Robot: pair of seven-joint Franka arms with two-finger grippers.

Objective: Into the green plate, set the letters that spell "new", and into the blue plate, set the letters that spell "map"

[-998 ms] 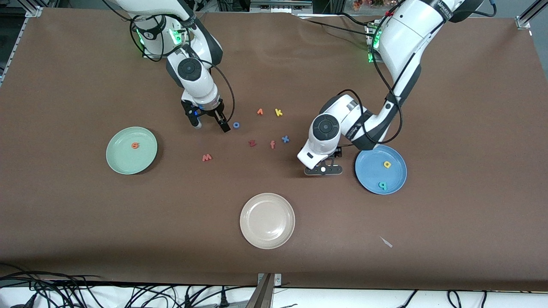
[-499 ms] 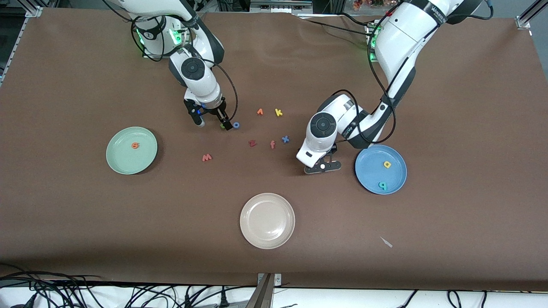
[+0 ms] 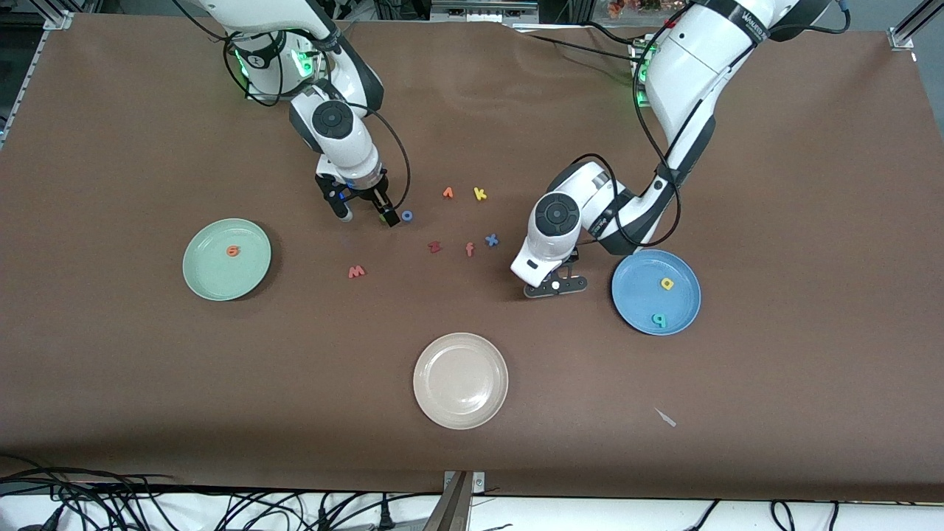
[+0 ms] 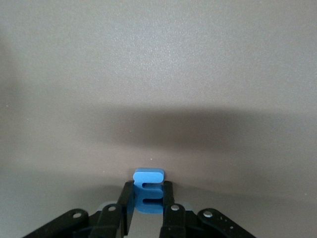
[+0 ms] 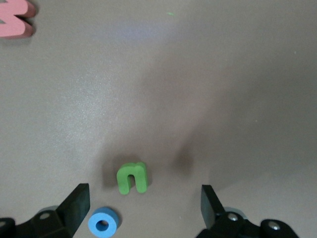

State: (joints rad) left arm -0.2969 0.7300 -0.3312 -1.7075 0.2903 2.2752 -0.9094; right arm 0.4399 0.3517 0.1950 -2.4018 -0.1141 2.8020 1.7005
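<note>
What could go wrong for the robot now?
The right gripper is open over the green "n", but a blue ring letter lies right beside it and could get nudged or grabbed too. The left gripper pinches the small blue "m" by its edge, so it might slip.

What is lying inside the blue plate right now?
The blue plate holds two letters: the yellow "a" and the teal "p". Nothing covers the plate, so no letter is hidden inside.

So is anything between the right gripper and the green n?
Nothing visible. The right gripper hangs open right over the green n. The blue o lies beside the n, close to one finger, and could get nudged.
</note>
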